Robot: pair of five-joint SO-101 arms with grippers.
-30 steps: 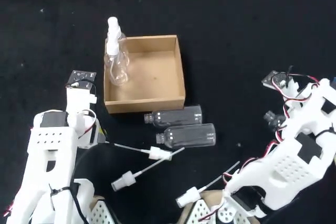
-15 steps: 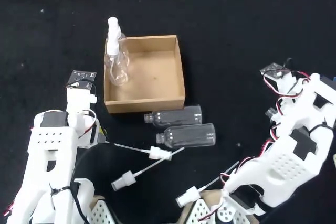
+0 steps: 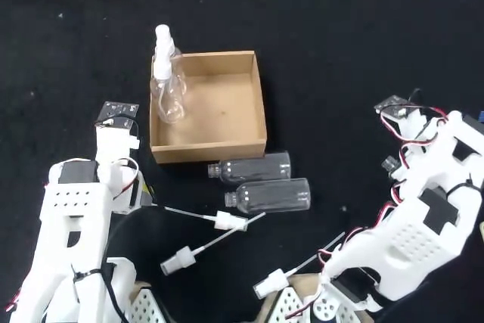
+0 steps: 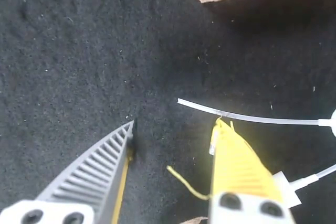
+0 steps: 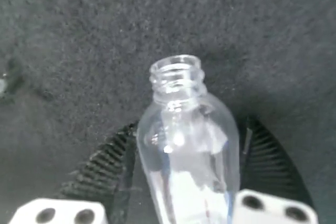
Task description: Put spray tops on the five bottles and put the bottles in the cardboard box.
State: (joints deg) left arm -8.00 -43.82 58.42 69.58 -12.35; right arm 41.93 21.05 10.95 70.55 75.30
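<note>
Right wrist view: claw (image 5: 190, 129) straddles clear bottle (image 5: 184, 150).

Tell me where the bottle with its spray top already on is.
In the high view, the capped bottle is at the left wall of the cardboard box, its spray top poking past the box's far-left corner.

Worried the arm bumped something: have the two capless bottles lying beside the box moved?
No. The farther bottle and the nearer bottle lie where they were, along the near wall of the cardboard box.
</note>
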